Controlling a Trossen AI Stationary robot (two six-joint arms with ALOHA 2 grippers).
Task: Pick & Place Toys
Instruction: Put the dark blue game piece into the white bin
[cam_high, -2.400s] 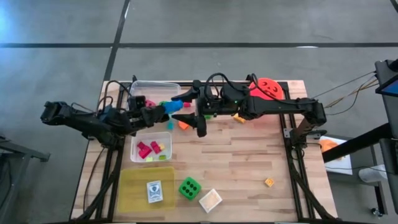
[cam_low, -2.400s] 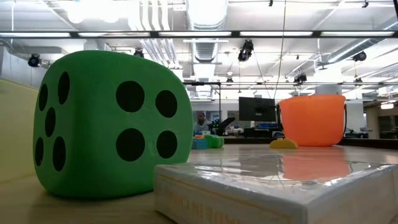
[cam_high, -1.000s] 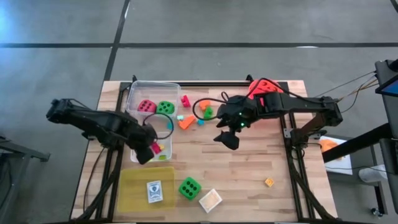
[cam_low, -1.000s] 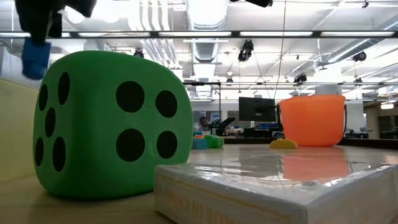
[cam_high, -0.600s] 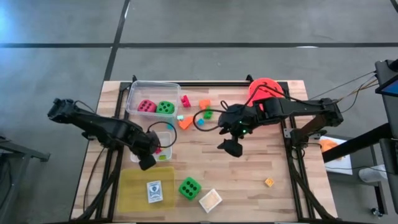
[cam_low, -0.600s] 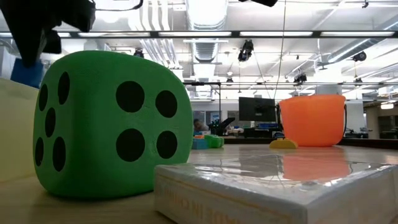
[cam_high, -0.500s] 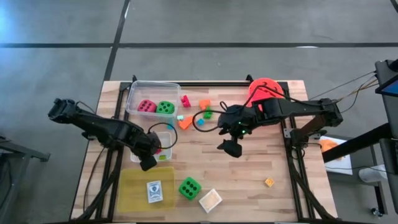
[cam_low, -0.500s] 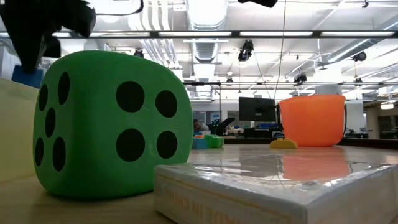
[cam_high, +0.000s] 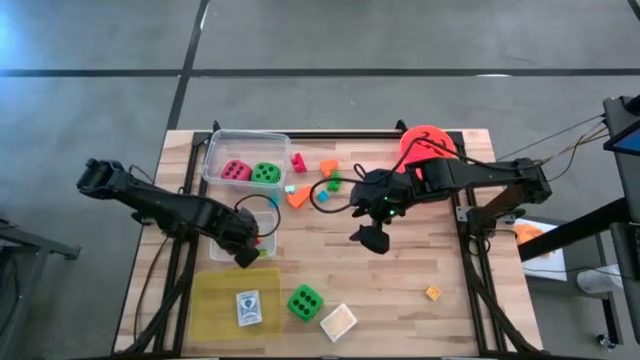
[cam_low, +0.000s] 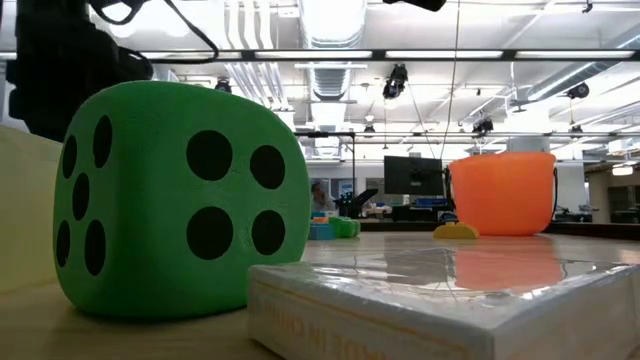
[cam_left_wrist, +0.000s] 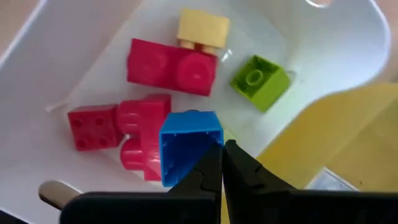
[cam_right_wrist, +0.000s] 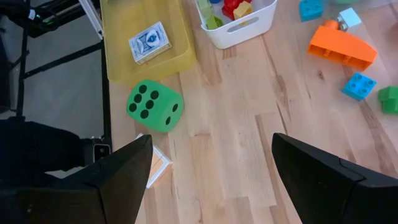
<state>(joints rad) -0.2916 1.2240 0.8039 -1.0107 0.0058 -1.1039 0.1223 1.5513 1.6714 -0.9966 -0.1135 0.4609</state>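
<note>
Over the white tub (cam_left_wrist: 348, 37), only the wrist view reveals the left gripper (cam_left_wrist: 222, 163) pinching a blue block (cam_left_wrist: 186, 143).

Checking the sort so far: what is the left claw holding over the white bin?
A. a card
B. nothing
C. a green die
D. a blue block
D: in the left wrist view the left claw is shut on a blue block above the white bin, which holds pink, yellow and green blocks.

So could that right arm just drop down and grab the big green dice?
Probably yes: the right gripper hangs with fingers wide, and only bare wood lies between it and the green dice.
</note>
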